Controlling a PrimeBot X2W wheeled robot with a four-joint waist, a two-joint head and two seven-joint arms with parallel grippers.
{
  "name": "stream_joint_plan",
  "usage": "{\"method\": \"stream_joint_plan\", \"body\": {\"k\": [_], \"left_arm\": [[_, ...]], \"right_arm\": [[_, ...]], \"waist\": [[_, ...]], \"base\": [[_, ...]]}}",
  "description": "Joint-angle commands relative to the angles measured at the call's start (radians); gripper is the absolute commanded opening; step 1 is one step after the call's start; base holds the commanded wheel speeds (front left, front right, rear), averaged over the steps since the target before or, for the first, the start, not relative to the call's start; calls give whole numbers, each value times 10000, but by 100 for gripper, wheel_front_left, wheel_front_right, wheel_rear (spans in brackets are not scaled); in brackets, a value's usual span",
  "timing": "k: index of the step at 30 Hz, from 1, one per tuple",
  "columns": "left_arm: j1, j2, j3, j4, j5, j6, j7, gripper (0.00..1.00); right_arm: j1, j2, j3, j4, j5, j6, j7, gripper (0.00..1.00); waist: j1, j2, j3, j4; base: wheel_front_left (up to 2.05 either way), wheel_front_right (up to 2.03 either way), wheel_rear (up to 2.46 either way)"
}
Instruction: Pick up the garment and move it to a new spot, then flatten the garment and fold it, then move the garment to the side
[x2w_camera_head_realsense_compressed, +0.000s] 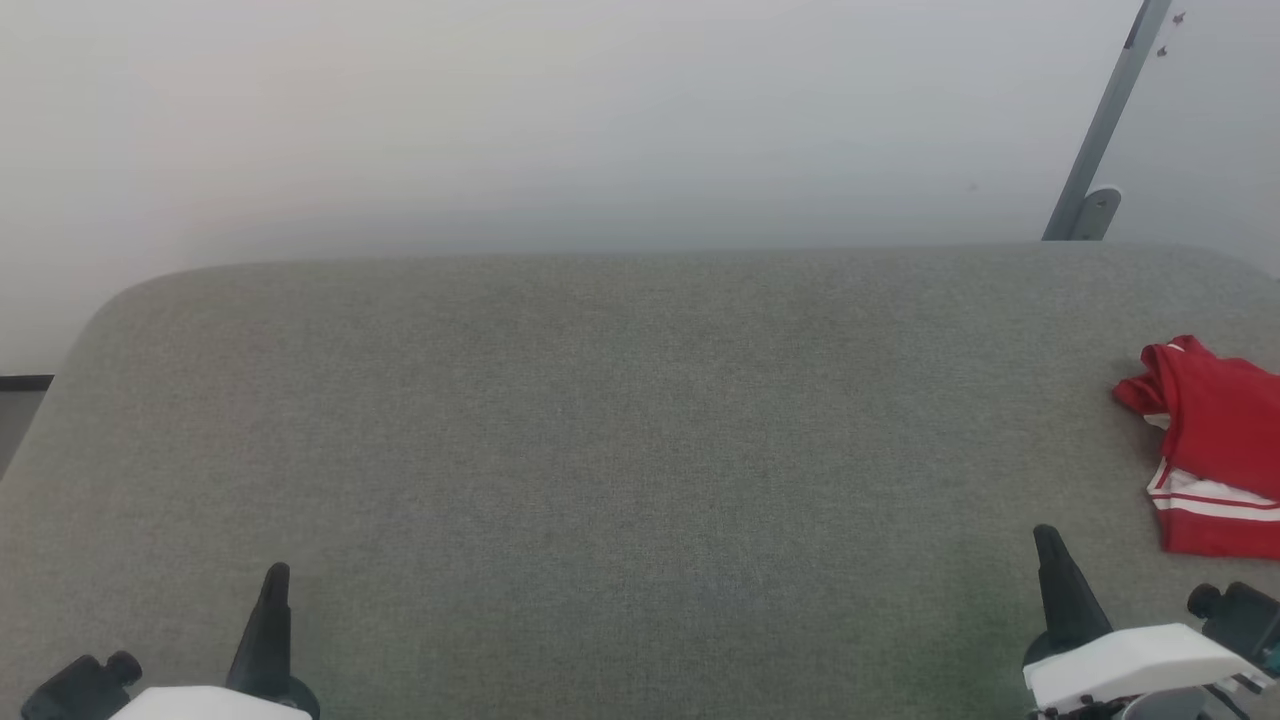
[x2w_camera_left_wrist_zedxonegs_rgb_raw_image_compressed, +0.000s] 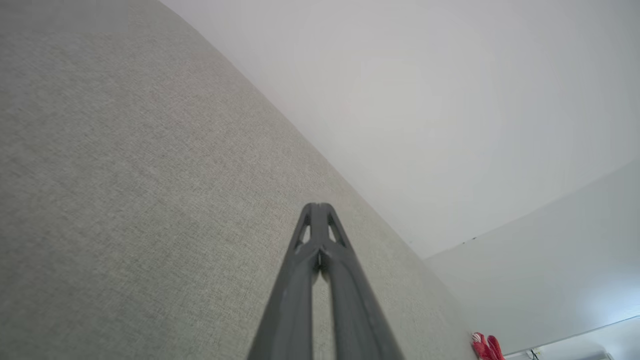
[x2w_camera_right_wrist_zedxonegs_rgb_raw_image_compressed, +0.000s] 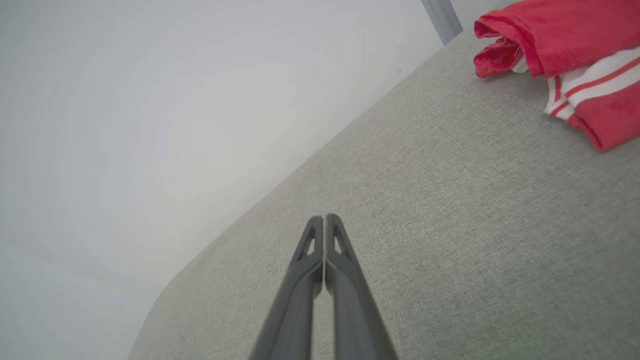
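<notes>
The garment (x2w_camera_head_realsense_compressed: 1215, 440), a red shirt with white striped trim, lies folded at the far right edge of the grey padded table (x2w_camera_head_realsense_compressed: 600, 420), partly cut off by the head view's right border. It shows again at the top right of the right wrist view (x2w_camera_right_wrist_zedxonegs_rgb_raw_image_compressed: 565, 45) and as a small red patch low in the left wrist view (x2w_camera_left_wrist_zedxonegs_rgb_raw_image_compressed: 484, 346). My right gripper (x2w_camera_head_realsense_compressed: 1048, 540) is shut and empty, a short way in front of and left of the garment; its fingertips (x2w_camera_right_wrist_zedxonegs_rgb_raw_image_compressed: 325, 220) meet. My left gripper (x2w_camera_head_realsense_compressed: 276, 575) rests shut and empty at the lower left, its tips (x2w_camera_left_wrist_zedxonegs_rgb_raw_image_compressed: 318, 207) together.
A grey metal post (x2w_camera_head_realsense_compressed: 1105, 120) with a foot bracket stands behind the table's back right corner against the pale wall. The table's rounded back left corner (x2w_camera_head_realsense_compressed: 110, 300) drops off to the floor. Bare grey fabric stretches between the two grippers.
</notes>
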Motion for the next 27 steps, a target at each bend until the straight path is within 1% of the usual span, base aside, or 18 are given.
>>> {"method": "stream_joint_plan", "body": {"k": [1, 14, 27], "left_arm": [[-322, 29, 59, -78, -347, -13, 97, 0], [-667, -224, 62, 9, -1599, -16, 501, 0], [-937, -424, 65, 78, -2609, -19, 828, 0]], "right_arm": [[-307, 8, -18, -156, 445, -5, 98, 0], [-512, 27, -70, -148, 2117, -6, 501, 0], [-686, 44, -113, -137, 3486, -8, 823, 0]], "waist": [[0, -1, 10, -5], [0, -1, 74, -37], [0, -1, 134, -67]], "base": [[0, 0, 0], [0, 0, 0], [0, 0, 0]]}}
